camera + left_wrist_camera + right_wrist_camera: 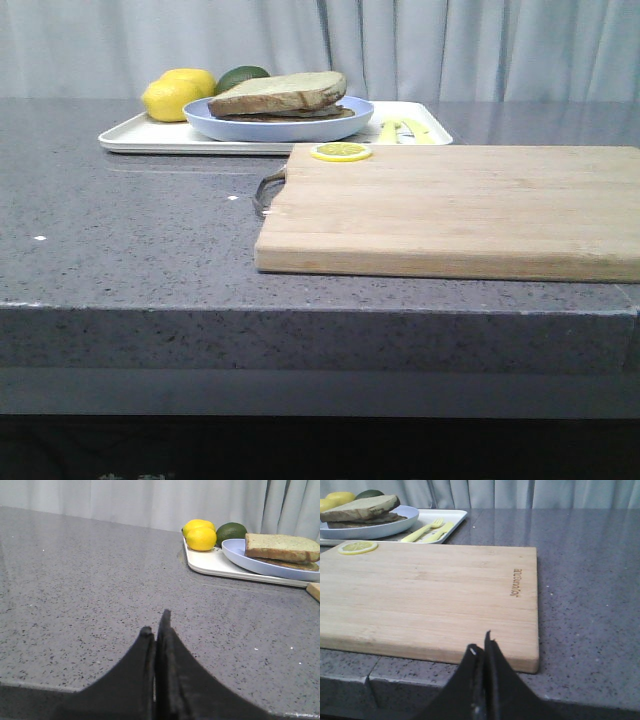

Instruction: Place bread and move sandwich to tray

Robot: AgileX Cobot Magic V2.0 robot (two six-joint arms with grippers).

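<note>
Both tools, left tool (156, 630) and right tool (482, 652), sit pressed together and empty near us. We judge the job done: bread (280, 91) tops the sandwich (285, 112) on the plate (278, 125), resting in the tray (130, 138) across the desk (130, 230).

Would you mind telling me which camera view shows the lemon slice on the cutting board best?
The right wrist view: the lemon slice lies unobstructed on the cutting board, its rind and segments visible. The front view shows it smaller and flatter. The left wrist view does not show it.
</note>
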